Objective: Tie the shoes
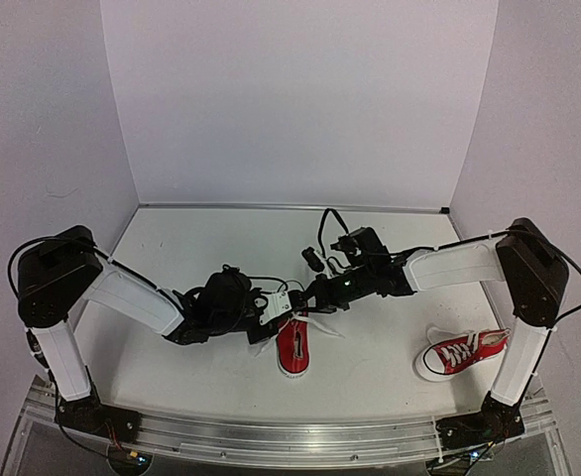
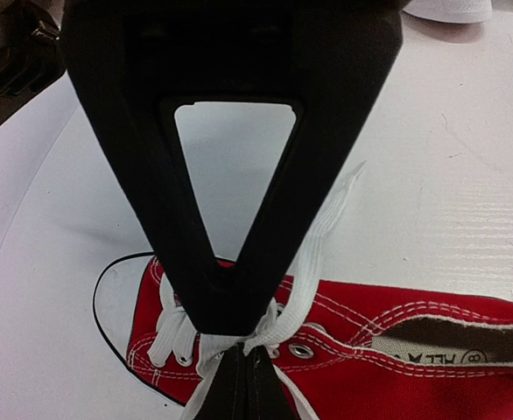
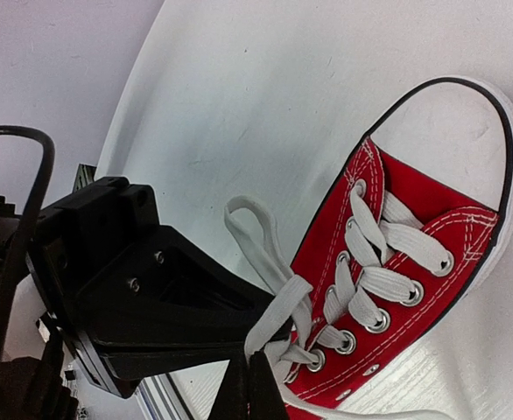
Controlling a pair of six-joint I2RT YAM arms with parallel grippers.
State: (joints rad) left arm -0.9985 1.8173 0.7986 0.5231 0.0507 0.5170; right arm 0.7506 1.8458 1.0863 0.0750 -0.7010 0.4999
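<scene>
One red shoe point(image 1: 292, 349) lies in the middle of the table, with its heel toward the near edge. Both grippers meet over its laces. My left gripper point(image 1: 271, 309) point(image 2: 239, 360) is shut on a strand of white lace point(image 2: 322, 236) at the top eyelets. My right gripper point(image 1: 306, 297) point(image 3: 253, 366) is shut on another strand beside the same knot. In the left wrist view the right gripper's black fingers cross in front of the shoe point(image 2: 397, 350). In the right wrist view a lace loop point(image 3: 248, 219) stands out beside the shoe point(image 3: 397, 227). The second shoe point(image 1: 464, 352) lies by the right arm's base with its laces loose.
A white table point(image 1: 221, 248) is enclosed by white walls on three sides. An aluminium rail point(image 1: 290, 436) runs along the near edge. Black cables point(image 1: 322, 233) hang off the right wrist just behind the grippers.
</scene>
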